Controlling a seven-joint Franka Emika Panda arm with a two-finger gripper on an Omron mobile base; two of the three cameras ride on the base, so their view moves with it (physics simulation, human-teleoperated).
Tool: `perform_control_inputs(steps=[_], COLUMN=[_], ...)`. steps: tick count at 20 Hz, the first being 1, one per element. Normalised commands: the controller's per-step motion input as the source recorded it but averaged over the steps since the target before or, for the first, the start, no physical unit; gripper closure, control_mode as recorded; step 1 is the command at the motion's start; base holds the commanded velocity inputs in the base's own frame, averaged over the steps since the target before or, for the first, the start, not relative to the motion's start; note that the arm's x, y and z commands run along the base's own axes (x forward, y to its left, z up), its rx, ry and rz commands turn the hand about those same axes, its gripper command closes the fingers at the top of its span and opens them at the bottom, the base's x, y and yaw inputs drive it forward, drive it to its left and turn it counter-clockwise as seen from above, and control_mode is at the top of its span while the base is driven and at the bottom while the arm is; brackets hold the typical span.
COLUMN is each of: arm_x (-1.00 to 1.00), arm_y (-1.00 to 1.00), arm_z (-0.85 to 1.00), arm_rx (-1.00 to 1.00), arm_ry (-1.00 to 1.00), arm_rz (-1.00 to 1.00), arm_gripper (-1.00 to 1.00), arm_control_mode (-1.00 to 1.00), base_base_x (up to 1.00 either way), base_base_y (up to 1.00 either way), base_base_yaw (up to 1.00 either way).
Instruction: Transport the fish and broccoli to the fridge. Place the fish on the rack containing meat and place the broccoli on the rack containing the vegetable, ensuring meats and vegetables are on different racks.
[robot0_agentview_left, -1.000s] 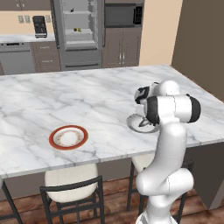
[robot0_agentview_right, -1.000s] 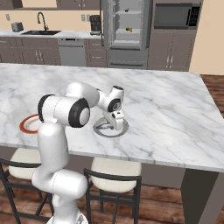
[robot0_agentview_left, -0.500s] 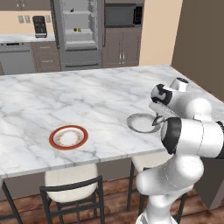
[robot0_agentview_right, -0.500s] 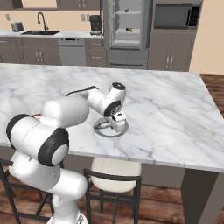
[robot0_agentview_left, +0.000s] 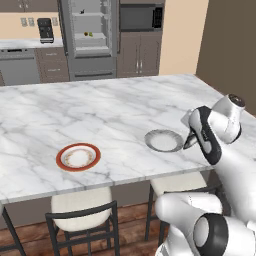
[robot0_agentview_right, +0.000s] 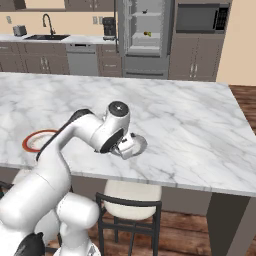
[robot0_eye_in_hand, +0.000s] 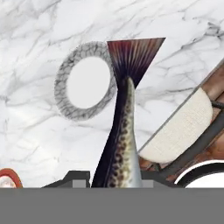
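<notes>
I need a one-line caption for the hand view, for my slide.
Claw shut on the fish, lifted above the marble counter, with the grey-rimmed plate beside its tail.

Fish (robot0_eye_in_hand: 121, 140): dark speckled body, maroon fan tail, clamped in my jaws, lifted over surface's near edge. Fridge (robot0_agentview_left: 90, 30) open, far off.

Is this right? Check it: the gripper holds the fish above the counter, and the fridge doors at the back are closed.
Not quite: the fridge stands open, its shelves showing in the left base view. The gripper does hold the fish above the counter.
</notes>
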Motion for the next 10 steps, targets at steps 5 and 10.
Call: perform_control_inputs(steps=[5, 10], arm_x=[-0.96, -1.0], arm_y=[0.57, 0.4], arm_z=[0.67, 0.78], arm_rx=[-0.04, -0.01], arm_ry=[-0.23, -0.19], arm_rz=[-0.19, -0.23], arm_gripper=[1.0, 1.0], arm_control_mode=[-1.0, -1.0], base_base_x=[0.0, 0.0], base_base_y=[0.0, 0.0], base_base_yaw=[0.0, 0.0])
